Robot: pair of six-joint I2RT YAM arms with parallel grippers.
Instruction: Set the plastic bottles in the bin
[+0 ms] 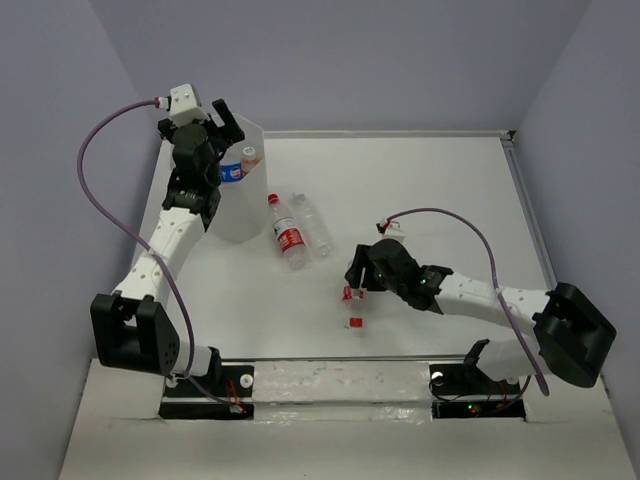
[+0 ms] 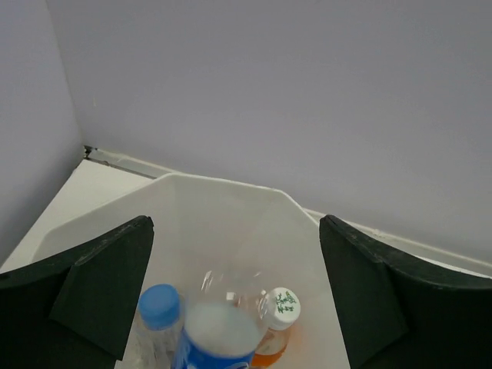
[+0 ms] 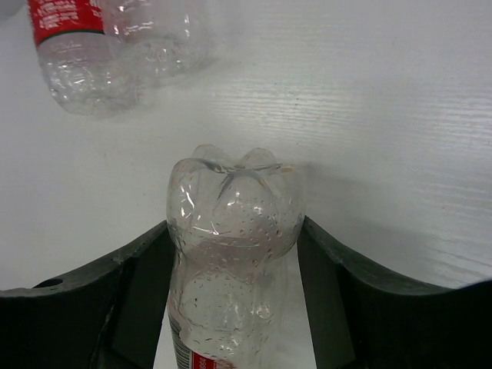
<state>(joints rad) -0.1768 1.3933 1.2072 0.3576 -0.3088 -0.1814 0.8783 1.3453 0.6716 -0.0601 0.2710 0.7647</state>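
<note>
The white bin point(image 1: 240, 205) stands at the back left. In it are a blue-labelled bottle point(image 2: 219, 330), a blue-capped bottle point(image 2: 160, 304) and an orange-filled bottle with a white cap point(image 2: 280, 307). My left gripper point(image 1: 215, 125) is open and empty above the bin's rim point(image 2: 231, 184). My right gripper point(image 1: 357, 280) is low over the table's middle, shut on a clear bottle point(image 3: 234, 231) whose red label point(image 1: 349, 293) shows below the fingers. A red-labelled bottle point(image 1: 288, 232) and a clear bottle point(image 1: 312, 225) lie side by side right of the bin, also in the right wrist view point(image 3: 73, 46).
The small red thing point(image 1: 355, 322) just in front of my right gripper is the cap end of the bottle it holds. Purple walls close the table at the back and sides. A metal rail point(image 1: 530, 220) runs along the table's right edge.
</note>
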